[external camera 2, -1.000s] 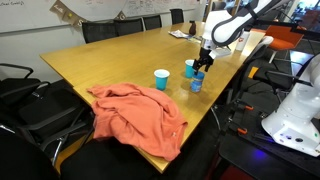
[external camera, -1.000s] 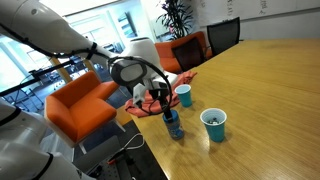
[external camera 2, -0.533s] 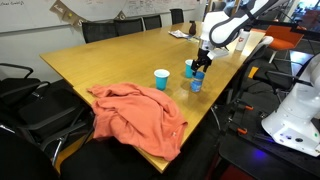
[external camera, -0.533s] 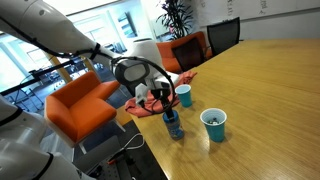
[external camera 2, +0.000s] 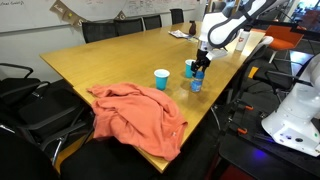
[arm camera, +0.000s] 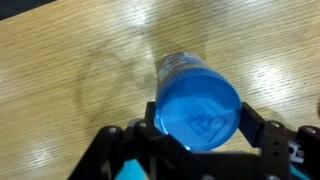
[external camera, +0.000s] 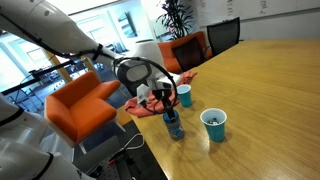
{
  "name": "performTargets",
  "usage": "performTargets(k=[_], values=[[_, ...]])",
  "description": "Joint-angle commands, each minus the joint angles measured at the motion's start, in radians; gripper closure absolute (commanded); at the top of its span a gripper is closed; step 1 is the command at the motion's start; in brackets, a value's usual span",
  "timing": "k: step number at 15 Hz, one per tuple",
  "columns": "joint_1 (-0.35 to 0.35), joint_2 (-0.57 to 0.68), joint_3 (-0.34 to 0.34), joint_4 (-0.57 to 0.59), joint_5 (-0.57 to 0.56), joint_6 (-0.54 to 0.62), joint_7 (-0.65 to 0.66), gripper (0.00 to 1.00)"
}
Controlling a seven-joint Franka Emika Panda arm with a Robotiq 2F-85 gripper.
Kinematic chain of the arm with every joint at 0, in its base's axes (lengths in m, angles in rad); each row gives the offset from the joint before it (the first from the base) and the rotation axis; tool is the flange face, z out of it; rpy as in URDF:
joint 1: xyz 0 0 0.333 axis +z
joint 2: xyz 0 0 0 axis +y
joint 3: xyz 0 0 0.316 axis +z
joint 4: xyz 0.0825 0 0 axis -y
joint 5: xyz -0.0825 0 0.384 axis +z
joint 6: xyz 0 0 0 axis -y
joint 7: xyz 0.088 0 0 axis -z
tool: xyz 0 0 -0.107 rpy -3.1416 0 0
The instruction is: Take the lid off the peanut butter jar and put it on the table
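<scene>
In the wrist view the Robotiq gripper [arm camera: 198, 125] reaches down over the peanut butter jar [arm camera: 183, 68]. Its two dark fingers [arm camera: 250, 122] stand on opposite sides of the round blue lid [arm camera: 198, 112]. The jaws are drawn in to the lid's width, and the pads meet its rim on both sides with no gap showing. The lid sits on top of the jar, and the jar stands upright on the glossy wooden table [arm camera: 60, 80].

In both exterior views the jar [external camera: 174, 127] [external camera 2: 196, 84] stands close to the table's edge, directly under the gripper [external camera: 170, 108] [external camera 2: 200, 66]. Two open blue cups share that end of the table. In an exterior view one cup [external camera: 213, 125] stands near the jar and the other cup [external camera: 184, 95] stands just behind it. In an exterior view the cups [external camera 2: 162, 79] [external camera 2: 190, 68] stand on the table [external camera 2: 100, 60], apart from the jar.

An orange cloth [external camera 2: 140, 115] lies crumpled on the nearest corner, draping over the edge, well apart from the jar. Black chairs [external camera 2: 25, 100] stand beside that corner. In an exterior view orange armchairs [external camera: 85, 105] [external camera: 185, 50] stand beyond the table, and a black chair [external camera: 222, 35] and a plant [external camera: 178, 15] stand farther back.
</scene>
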Motion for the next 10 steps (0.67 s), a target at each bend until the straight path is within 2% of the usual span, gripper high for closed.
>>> performTargets(k=[1, 10], values=[[0.010, 0.002, -0.011, 0.006, -0.012, 0.007, -0.012, 0.45], [0.023, -0.094, -0.002, -0.045, -0.010, 0.007, -0.048, 0.45]])
